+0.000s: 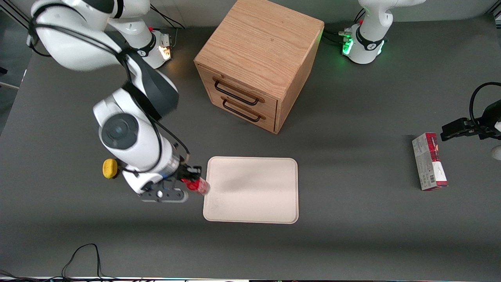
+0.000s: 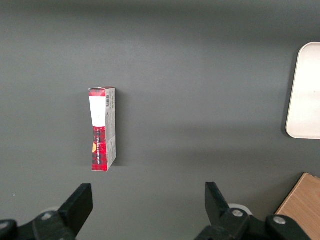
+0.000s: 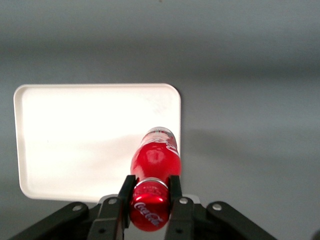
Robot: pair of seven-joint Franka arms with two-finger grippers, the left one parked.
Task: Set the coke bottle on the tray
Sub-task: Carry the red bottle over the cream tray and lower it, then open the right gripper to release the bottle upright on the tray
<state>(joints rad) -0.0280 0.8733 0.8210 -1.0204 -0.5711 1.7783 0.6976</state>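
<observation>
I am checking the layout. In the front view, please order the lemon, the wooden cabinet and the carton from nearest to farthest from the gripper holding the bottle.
From the gripper, shut on the bottle:
1. Lemon, beside the working arm.
2. Cabinet, farther from the camera.
3. Carton, toward the parked arm's end.

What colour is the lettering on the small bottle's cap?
White script on the small red coke bottle cap, gripper clamping it; clearest in right wrist view.

You see, on the grey table [image 1: 352,243], a wooden two-drawer cabinet [image 1: 258,58] at 12 o'clock, a yellow lemon-like object [image 1: 110,168] at 9, and a red-and-white carton [image 1: 429,161] (lying flat) at 3.
</observation>
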